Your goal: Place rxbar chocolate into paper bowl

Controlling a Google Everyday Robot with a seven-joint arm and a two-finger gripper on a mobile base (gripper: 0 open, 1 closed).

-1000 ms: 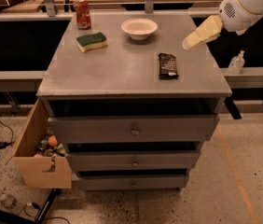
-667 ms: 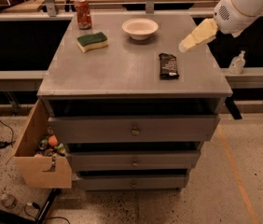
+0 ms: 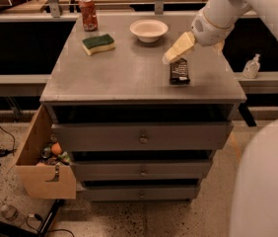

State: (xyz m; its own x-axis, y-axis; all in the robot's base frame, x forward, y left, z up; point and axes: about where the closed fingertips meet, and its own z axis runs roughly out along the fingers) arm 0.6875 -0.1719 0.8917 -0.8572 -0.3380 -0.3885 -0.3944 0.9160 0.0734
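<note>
The drawer cabinet [image 3: 129, 80] bears four things on its top. The soda can [image 3: 88, 14] stands at the back left corner, with the sponge [image 3: 98, 43] just before it and slightly to the right. The paper bowl [image 3: 149, 30] sits at the back middle, and the rxbar chocolate [image 3: 179, 71] lies toward the front right. The gripper [image 3: 169, 58] reaches in from the right and hangs just behind the bar's far end, between bar and bowl. At the cabinet's lower left an open cardboard box holds small items. A bottle [image 3: 251, 66] stands on a ledge to the cabinet's right.

We have a single view, looking steeply down on the cabinet [image 3: 129, 75] from its drawer side, fairly near; the gripper [image 3: 172, 56] hangs at upper right, just above the cabinet top
</note>
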